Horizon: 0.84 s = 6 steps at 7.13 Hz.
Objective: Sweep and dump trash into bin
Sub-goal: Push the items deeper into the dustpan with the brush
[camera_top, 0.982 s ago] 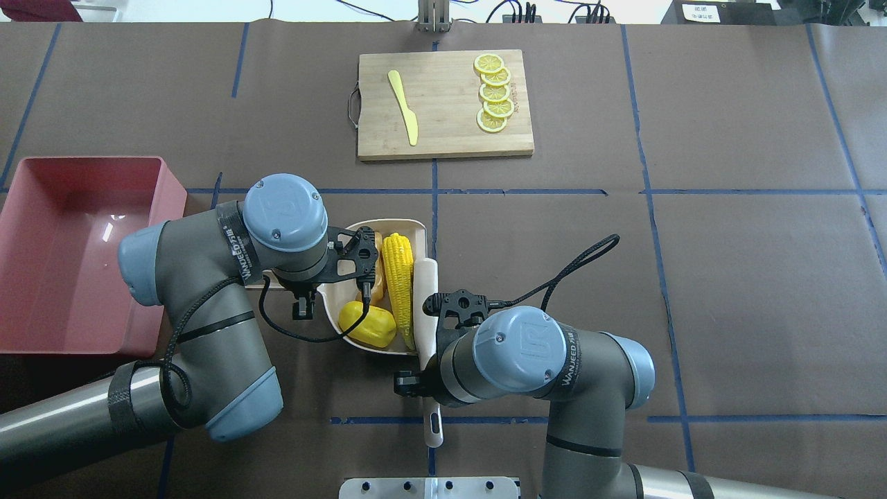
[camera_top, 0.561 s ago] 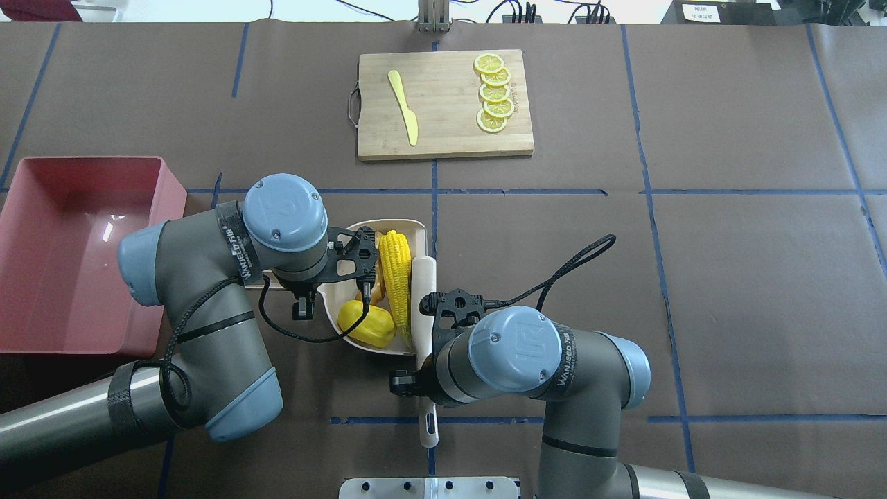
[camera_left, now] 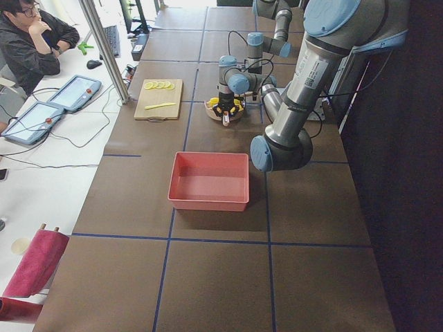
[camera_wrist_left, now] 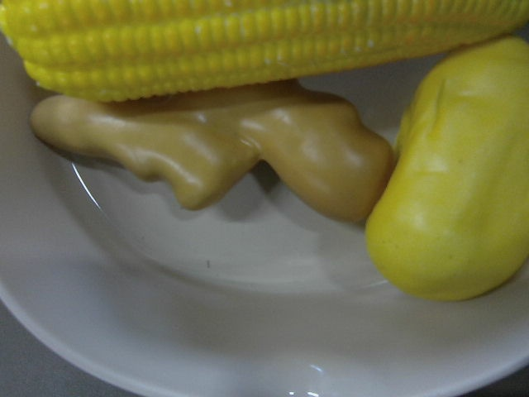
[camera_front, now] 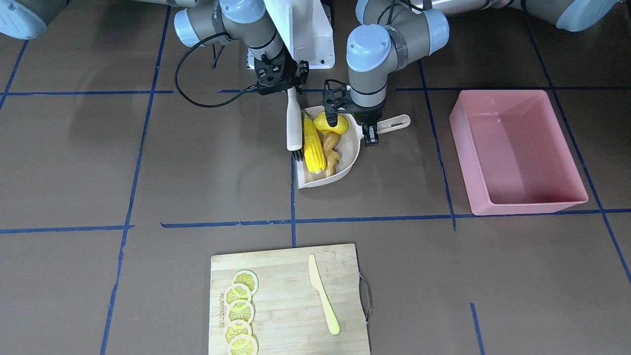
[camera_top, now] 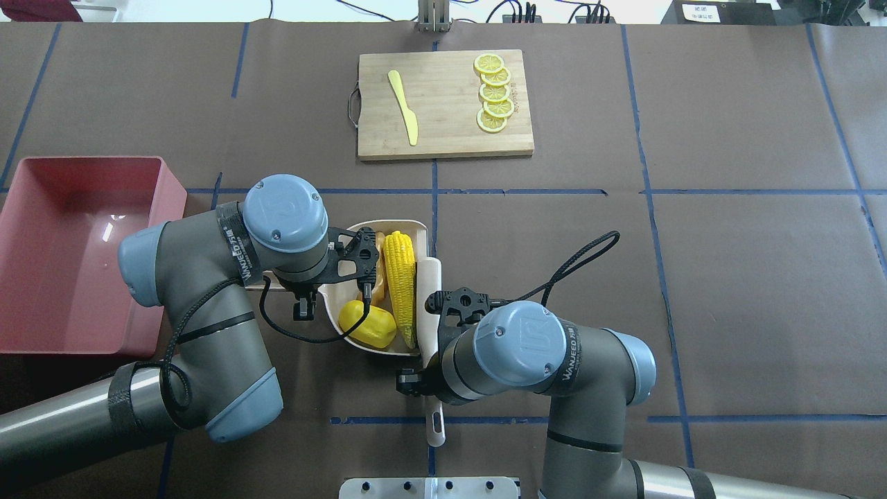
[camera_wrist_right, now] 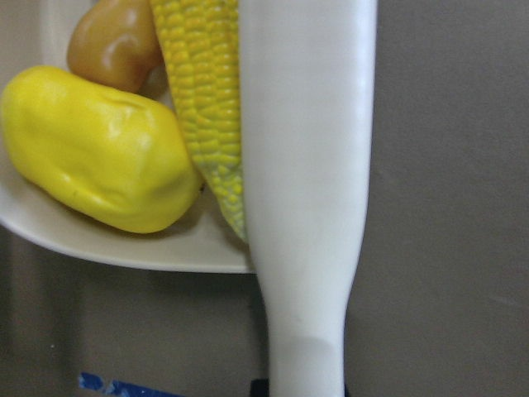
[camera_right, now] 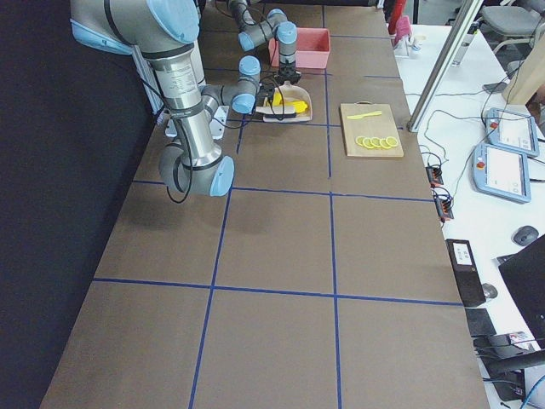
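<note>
The beige dustpan [camera_front: 345,170] lies mid-table and holds the trash: a yellow corn cob [camera_front: 313,148], a rounded yellow lump [camera_front: 331,124] and a tan ginger root [camera_front: 331,150]. My left gripper [camera_front: 370,129] is shut on the dustpan's handle [camera_front: 397,121]. My right gripper [camera_front: 291,86] is shut on a white brush [camera_front: 294,125], whose head rests against the corn at the pan's open side. The left wrist view shows corn [camera_wrist_left: 248,41], ginger [camera_wrist_left: 231,149] and lump [camera_wrist_left: 455,182] close up. The pink bin [camera_top: 170,201] stands at the table's left, nothing visible inside.
A wooden cutting board [camera_top: 450,135] with several lemon slices [camera_top: 493,93] and a pale yellow knife [camera_top: 404,107] sits at the far middle. A seated person [camera_left: 31,41] and two tablets [camera_left: 59,104] are beyond the table's far edge.
The right arm and brush shifted slightly left, then back right, nudging the corn a little in the dustpan. The left arm and dustpan stayed put.
</note>
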### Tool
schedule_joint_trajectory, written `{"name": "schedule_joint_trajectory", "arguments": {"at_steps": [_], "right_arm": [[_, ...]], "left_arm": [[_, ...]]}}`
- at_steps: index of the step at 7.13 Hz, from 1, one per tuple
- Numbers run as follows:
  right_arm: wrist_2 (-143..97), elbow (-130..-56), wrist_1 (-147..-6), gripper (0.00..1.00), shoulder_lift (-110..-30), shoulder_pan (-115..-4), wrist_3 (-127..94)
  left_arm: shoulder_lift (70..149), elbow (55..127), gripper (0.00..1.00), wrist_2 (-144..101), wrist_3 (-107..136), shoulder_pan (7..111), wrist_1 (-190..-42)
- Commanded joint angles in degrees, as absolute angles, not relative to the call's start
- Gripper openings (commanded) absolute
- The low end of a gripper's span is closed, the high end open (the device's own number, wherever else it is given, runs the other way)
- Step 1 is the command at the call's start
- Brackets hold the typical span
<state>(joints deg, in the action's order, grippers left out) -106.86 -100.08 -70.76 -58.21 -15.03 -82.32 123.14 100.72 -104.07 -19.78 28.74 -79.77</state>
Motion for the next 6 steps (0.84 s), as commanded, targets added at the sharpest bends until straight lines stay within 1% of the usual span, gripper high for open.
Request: {"name": "schedule_joint_trajectory", "arguments": {"at_steps": [1,4,6], "right_arm": [[-109.59,-100.98,-75.38,0.0,-58.89,-16.96,-82.27],[-110.57,-105.01,-85.56,0.0,-58.89,-18.37,-81.65],[-110.57,-105.21,-88.66,0.0,-59.33,-19.94,-80.6]], "left_arm": [[123.22,100.81,0.0,-104.15,-19.78,28.74,-80.07],[123.13,100.72,0.0,-104.15,-19.78,28.83,-80.07],[122.96,101.25,0.0,-104.15,-19.78,28.83,-80.07]]}}
